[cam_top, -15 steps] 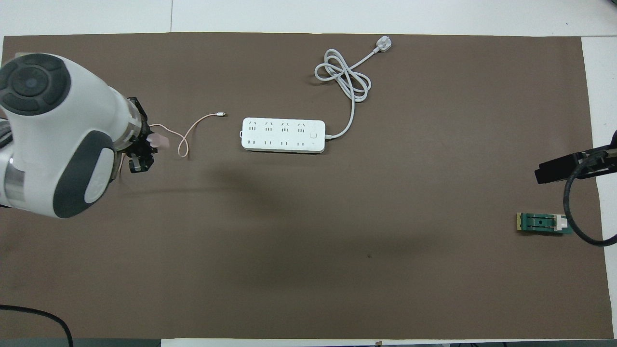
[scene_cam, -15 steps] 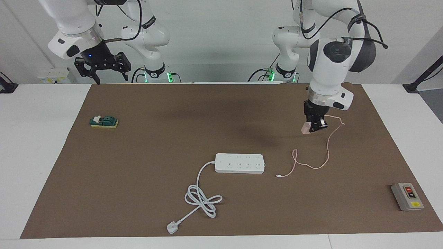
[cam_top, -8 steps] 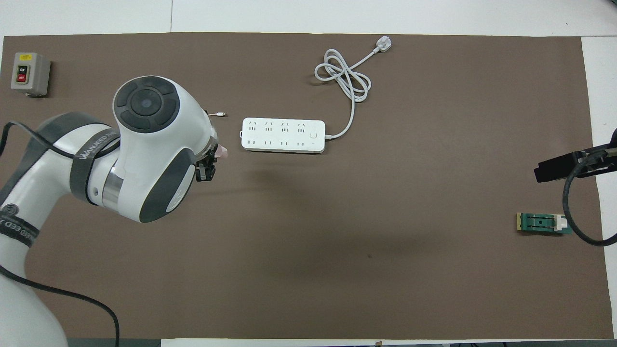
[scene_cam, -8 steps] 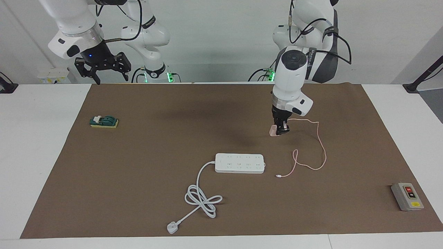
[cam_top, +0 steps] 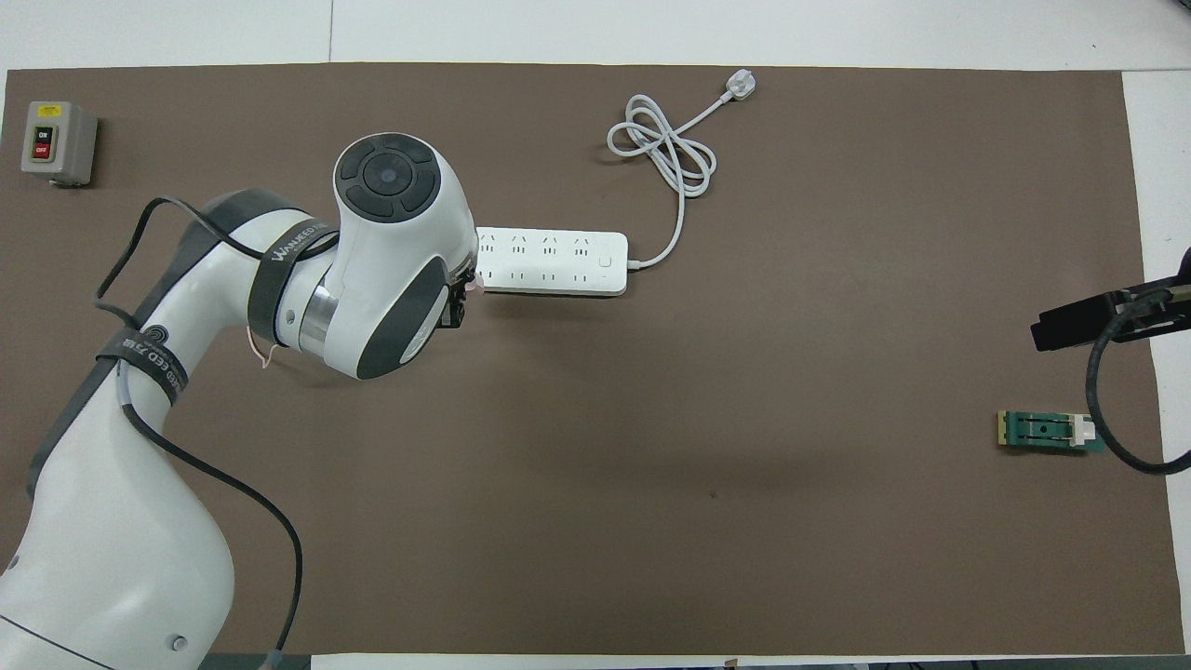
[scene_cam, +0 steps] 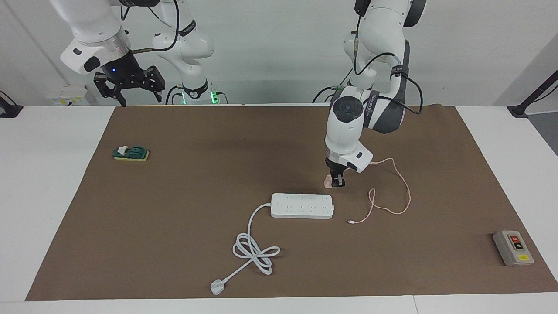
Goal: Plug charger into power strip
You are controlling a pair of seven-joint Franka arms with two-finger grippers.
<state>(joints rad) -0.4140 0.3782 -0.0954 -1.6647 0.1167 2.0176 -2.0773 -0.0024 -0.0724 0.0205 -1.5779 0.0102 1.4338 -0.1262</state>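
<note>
My left gripper (scene_cam: 335,182) is shut on the charger (scene_cam: 328,180), a small pale pink cube held just above the mat. It hangs beside the power strip (scene_cam: 302,206), over the corner of the strip at the left arm's end. The thin pink cable (scene_cam: 403,183) trails from the charger and loops on the mat to its free tip (scene_cam: 350,222). In the overhead view the left arm covers that end of the power strip (cam_top: 554,263), and only a sliver of the charger (cam_top: 476,285) shows. My right gripper (scene_cam: 140,99) waits open and empty, high over the right arm's end of the mat.
The strip's thick white cord (scene_cam: 255,250) coils on the mat and ends in a white plug (scene_cam: 216,287), farther from the robots than the strip. A grey switch box (scene_cam: 513,247) sits toward the left arm's end, and a green block (scene_cam: 131,153) toward the right arm's end.
The left arm has carried the charger from the left arm's end of the mat toward the power strip and lower, dragging the cable's upper part along. The right arm has not moved.
</note>
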